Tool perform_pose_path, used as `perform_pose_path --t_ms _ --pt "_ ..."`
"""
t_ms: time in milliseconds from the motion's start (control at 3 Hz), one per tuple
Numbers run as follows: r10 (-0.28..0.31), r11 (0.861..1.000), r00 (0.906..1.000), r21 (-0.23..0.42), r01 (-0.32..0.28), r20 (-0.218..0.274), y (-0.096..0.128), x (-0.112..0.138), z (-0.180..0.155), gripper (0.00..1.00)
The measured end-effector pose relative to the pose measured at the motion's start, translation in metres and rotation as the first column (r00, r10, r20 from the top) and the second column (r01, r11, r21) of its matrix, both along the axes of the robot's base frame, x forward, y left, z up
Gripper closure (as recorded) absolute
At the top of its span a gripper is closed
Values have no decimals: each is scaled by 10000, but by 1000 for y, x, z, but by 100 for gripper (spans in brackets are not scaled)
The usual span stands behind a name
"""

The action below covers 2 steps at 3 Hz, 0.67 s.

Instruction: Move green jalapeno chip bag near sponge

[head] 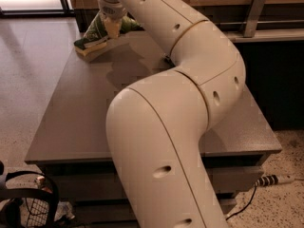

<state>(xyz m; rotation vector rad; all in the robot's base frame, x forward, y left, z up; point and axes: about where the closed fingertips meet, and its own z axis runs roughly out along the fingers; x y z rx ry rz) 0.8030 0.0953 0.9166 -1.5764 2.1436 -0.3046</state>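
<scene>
The green jalapeno chip bag [96, 27] hangs at my opening gripper above the far left corner of the grey table [80, 118], wrinkled, and partly hidden behind the gripper. The sponge [89, 46], dark green on top and pale yellow below, lies right in front of the bag and touches or nearly touches it. My gripper [112, 27] hangs down from the wrist at the bag's right part, just right of the sponge. My large white arm [190, 80] fills the middle of the view and hides much of the table's right half.
A small dark object [166, 59] peeks out beside the arm at mid-table. A wooden wall with a metal bracket [251, 11] runs behind the table. On the floor are a power strip [278, 179] at the right and a black wire basket [28, 208] at the lower left.
</scene>
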Motion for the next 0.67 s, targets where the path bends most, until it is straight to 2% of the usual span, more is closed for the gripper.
perform_pose_path --t_ms 333,667 --pt "4 10000 10000 -20 -4 -31 1 1 -4 27" --pt "17 10000 10000 -52 -17 -79 2 2 -9 0"
